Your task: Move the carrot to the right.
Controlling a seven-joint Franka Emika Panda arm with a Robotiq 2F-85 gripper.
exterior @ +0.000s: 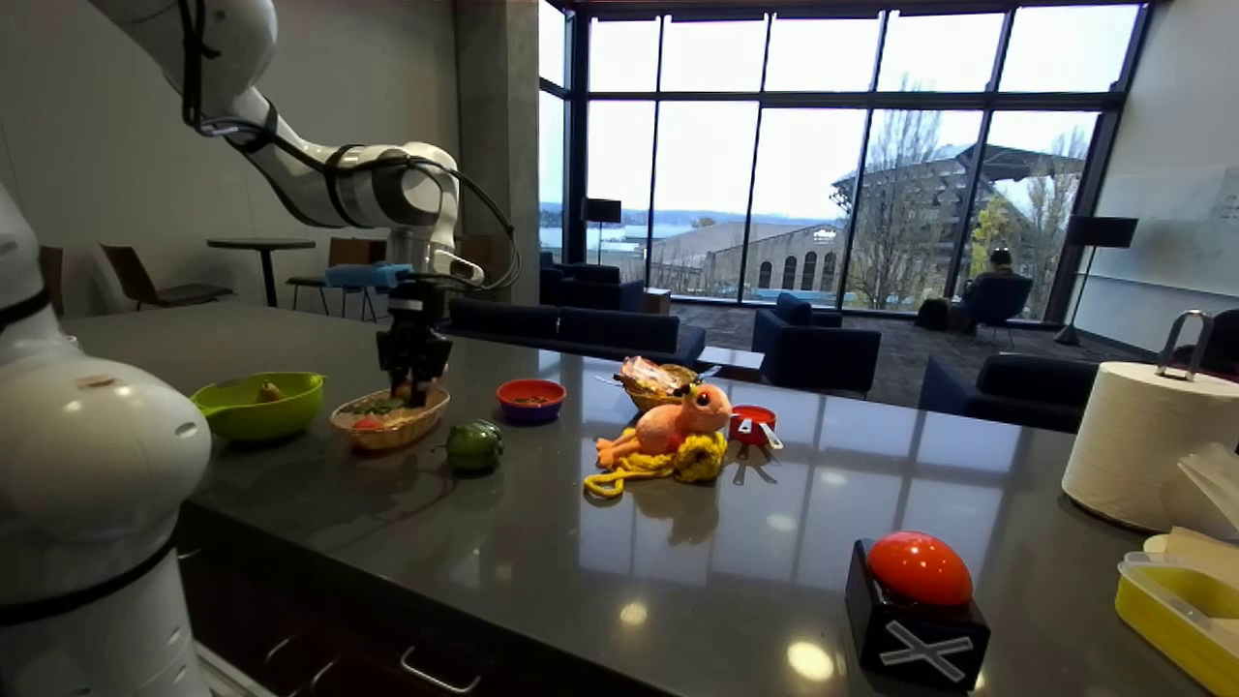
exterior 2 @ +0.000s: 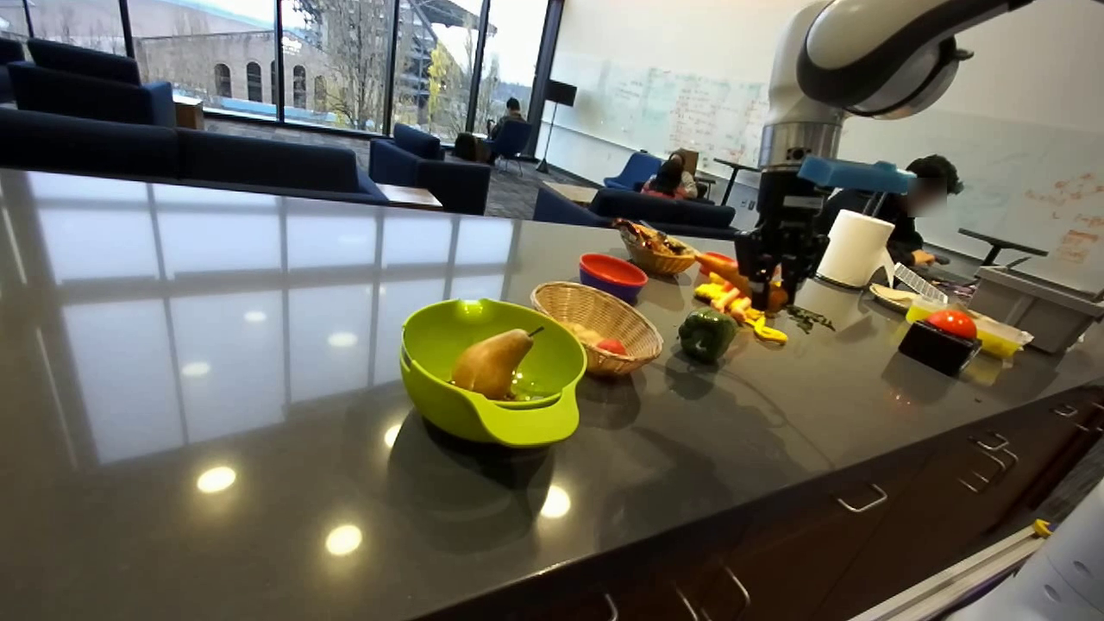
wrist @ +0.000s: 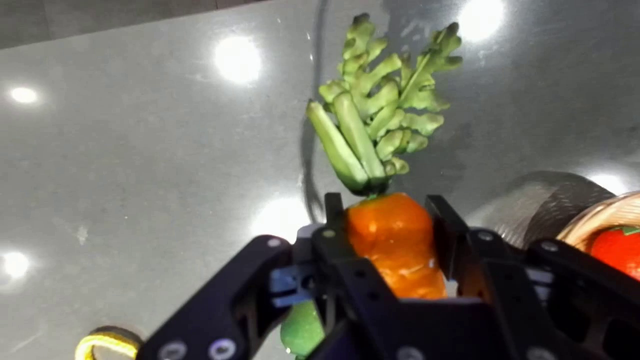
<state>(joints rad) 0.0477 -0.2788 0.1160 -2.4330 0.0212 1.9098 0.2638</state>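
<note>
The carrot (wrist: 392, 225) is coloured orange, its leaves (wrist: 382, 105) green. The pincer (wrist: 384, 207) is finished in black, the arm (exterior: 382, 184) in white. The grey surface (exterior: 542, 532) is spotted with white glare (exterior: 809, 661). The bowl (exterior 2: 453, 418) is coloured lime, the pepper (exterior 2: 707, 335) dark green, the dish (exterior: 531, 409) red over purple. The basket (exterior 2: 608, 310) is patterned in tan weave. The black box (exterior: 918, 621) is marked with a grey cross (exterior: 926, 651).

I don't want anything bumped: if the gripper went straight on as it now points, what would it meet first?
Most likely the countertop: the gripper points down, closed on the carrot, which may touch first. The gap below is unclear.
</note>
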